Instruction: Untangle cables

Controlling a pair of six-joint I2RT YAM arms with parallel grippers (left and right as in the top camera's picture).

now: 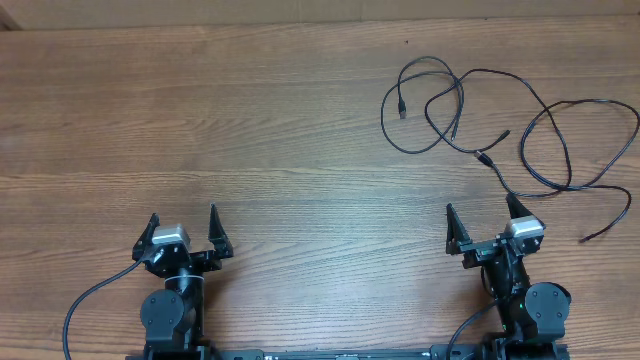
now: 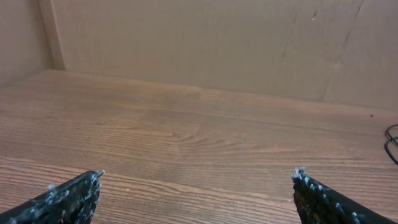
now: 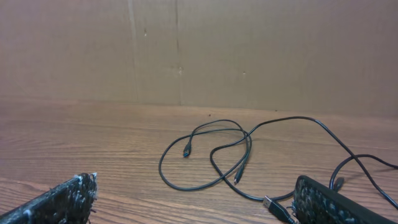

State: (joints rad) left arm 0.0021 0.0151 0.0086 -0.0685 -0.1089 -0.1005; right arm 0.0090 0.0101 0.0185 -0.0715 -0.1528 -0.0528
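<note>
The cables [image 1: 470, 110] are thin black cords lying in crossed loops on the wooden table at the far right, with small plug ends [image 1: 402, 108]. In the right wrist view the loops [image 3: 214, 155] lie ahead of the fingers, and a silver-tipped plug [image 3: 272, 205] rests by the right finger. My right gripper [image 1: 484, 220] is open and empty, just in front of the tangle; it also shows in the right wrist view [image 3: 196, 199]. My left gripper [image 1: 183, 225] is open and empty at the near left, far from the cables; its fingers show in the left wrist view [image 2: 198, 183].
A cardboard wall [image 3: 199, 50] stands behind the table. One cable end [image 1: 590, 236] trails toward the right edge. Thicker black wires [image 1: 85, 300] run from the arm bases at the front edge. A bit of cable [image 2: 392, 140] shows at the right border of the left wrist view.
</note>
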